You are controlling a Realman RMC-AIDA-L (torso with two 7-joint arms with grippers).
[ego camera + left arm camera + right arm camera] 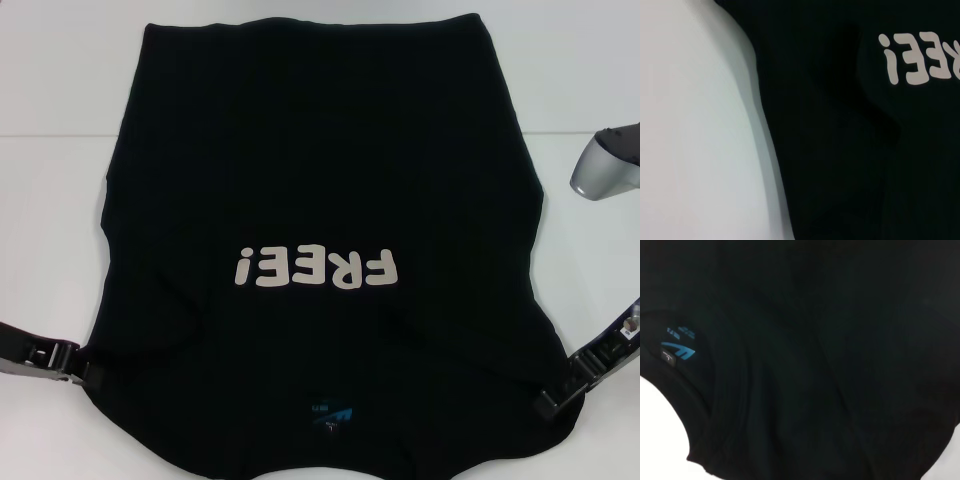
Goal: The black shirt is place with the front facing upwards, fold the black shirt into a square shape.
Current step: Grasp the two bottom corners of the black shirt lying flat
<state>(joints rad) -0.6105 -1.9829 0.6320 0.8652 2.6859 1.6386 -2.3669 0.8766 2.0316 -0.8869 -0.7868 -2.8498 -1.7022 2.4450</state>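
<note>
**Both grippers at the shirt's near corners: get an even hold before the fold**

Start with what lies nearest you. The black shirt [320,200] is spread front-up on the white table [60,120], its collar end toward the robot. The blue neck label [330,415] sits at the near middle, and the white "FREE!" lettering [317,268] reads upside down from the head camera. The sleeves look already tucked in, so the cloth forms a long panel running away from you, with the hem at the far edge.

Your left gripper [82,372] rests at the near left edge of the cloth, and your right gripper [552,400] at the near right edge, both touching or right at the fabric. You cannot tell from any view whether either pincer is spread, narrowed or already pinching cloth: the fingers blend into the black shirt and the wrist cameras show only fabric and table.

For this step, the likely need is a matched grasp on both near corners, then a carry toward the hem.
- Confirm each pincer takes all the layers at the edge, not just the top one.
- Keep both hands level and equally spaced, so the fold line runs straight across.
- Watch the creases near the lettering on the left; light tension should flatten them.

Farther off on the right, a grey robot part [610,160] hangs over the table, apart from the shirt.
</note>
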